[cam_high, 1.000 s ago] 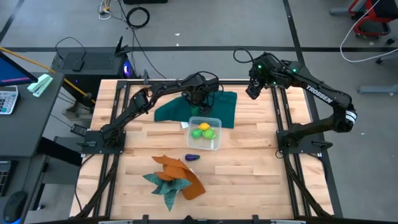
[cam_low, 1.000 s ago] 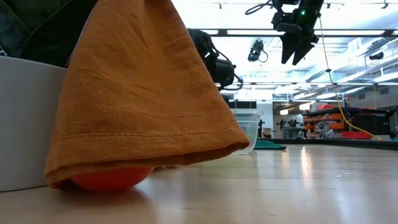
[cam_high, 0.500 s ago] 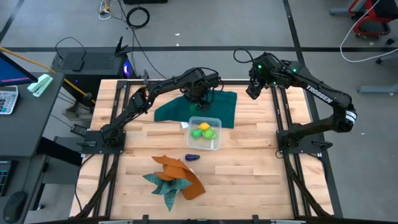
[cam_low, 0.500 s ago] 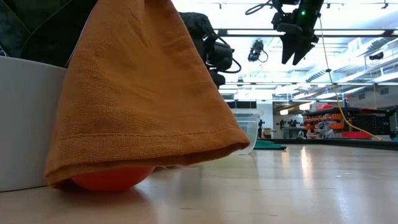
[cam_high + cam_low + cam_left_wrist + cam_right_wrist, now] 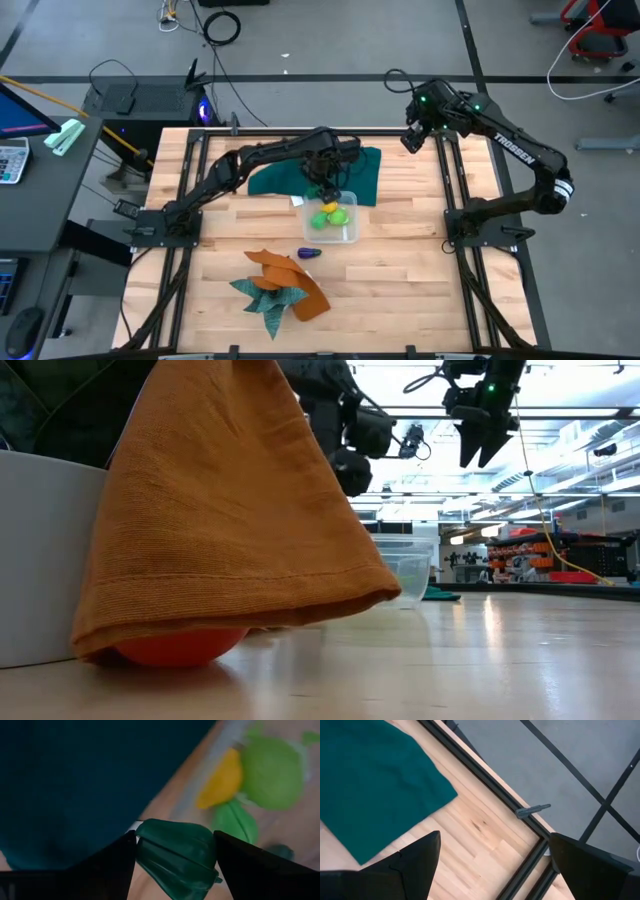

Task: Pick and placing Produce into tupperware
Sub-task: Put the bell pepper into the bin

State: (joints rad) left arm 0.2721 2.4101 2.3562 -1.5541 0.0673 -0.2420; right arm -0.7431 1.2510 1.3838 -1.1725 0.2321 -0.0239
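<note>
Left jaws (image 5: 175, 857) clamped on a dark green toy vegetable (image 5: 176, 854), pinched between both fingers, above the far-left rim of the tupperware (image 5: 349, 230) where the dark green cloth (image 5: 362, 175) ends. Seen from above, left jaws (image 5: 325, 192) right at the tub's back edge, cloth just behind. Inside the tub: a yellow piece (image 5: 328, 207), a light green piece (image 5: 338, 215) and another green one (image 5: 319, 218), crowded toward the back half. Through the left wrist camera, same three blurred beyond the held vegetable: yellow (image 5: 222, 780), light green (image 5: 272, 772), green (image 5: 235, 822).

Purple piece (image 5: 308, 253) alone on bare surface (image 5: 400, 270) just in front of the tub, apart from it. Orange cloth (image 5: 290, 280) and teal cloth (image 5: 262, 300) heaped near the front edge; red-orange toy (image 5: 180, 647) tucked under the orange cloth at surface level. Wide bare wood to the right of the tub and along the front right.

Right jaws (image 5: 411, 140) parted wide and empty, high over the far right corner, past the cloth's edge, by the frame rail (image 5: 520, 870).
</note>
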